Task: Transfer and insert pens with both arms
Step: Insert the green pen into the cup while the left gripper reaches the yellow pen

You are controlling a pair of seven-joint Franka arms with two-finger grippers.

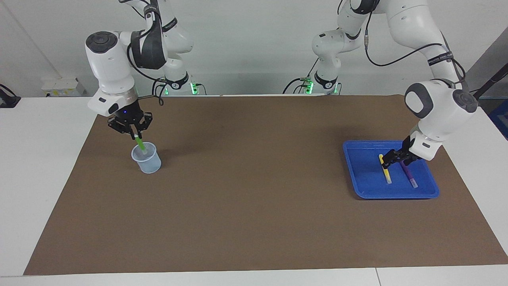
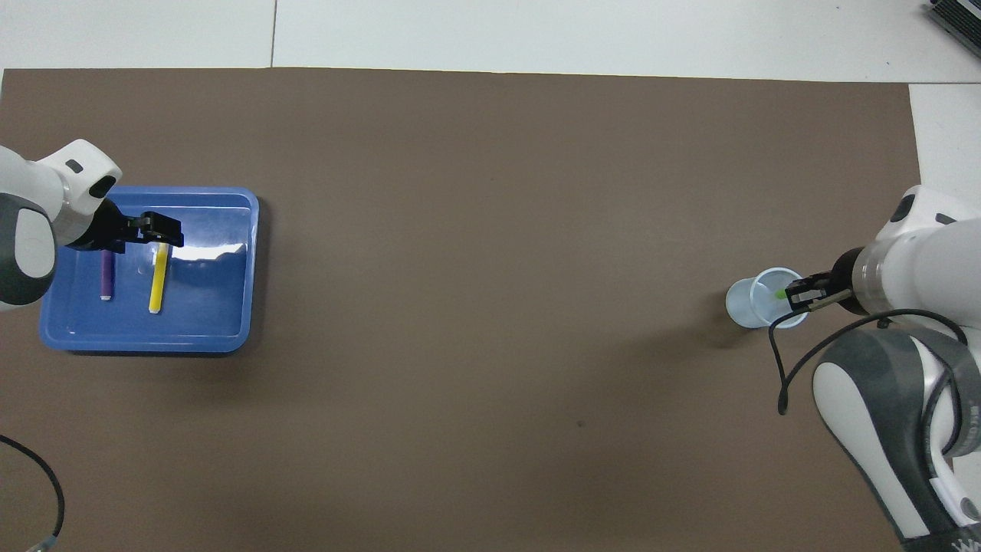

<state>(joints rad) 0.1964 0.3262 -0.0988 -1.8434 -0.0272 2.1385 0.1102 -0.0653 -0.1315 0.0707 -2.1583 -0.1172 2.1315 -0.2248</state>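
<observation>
The right gripper [image 1: 134, 134] pinches the upper end of the green pen [image 1: 140, 144], which leans with its lower end inside the translucent plastic cup [image 1: 147, 158] on the brown mat [image 1: 246, 190]. At the left arm's end of the mat, the yellow pen [image 1: 385, 171] and the purple pen [image 1: 408, 174] lie side by side in the blue tray [image 1: 359, 174]. The left gripper [image 1: 391, 159], fingers spread, is low over the yellow pen's end farther from the robots.
</observation>
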